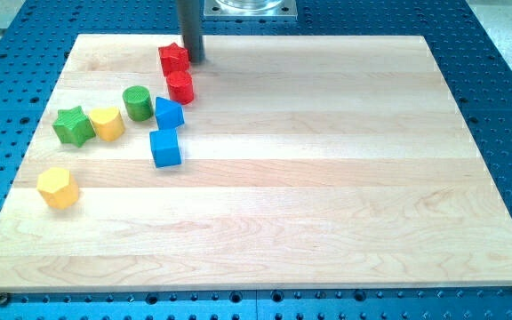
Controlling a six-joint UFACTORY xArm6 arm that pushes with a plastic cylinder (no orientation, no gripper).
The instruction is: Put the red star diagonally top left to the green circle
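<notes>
A: Jaws? There are none to open or close; my tip [192, 60] touches the red star's [173, 58] right edge, at the board's far side.

B: And the target?

A: The green circle [137, 102] sits nearer and left; 1 red cylinder [180, 87] lies between; the star needs pushing left.

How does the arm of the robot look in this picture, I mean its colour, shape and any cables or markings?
Only the end shows: a straight, smooth, dark grey round rod, my tip, running up out of the view's top. No cables or markings are visible.
</notes>
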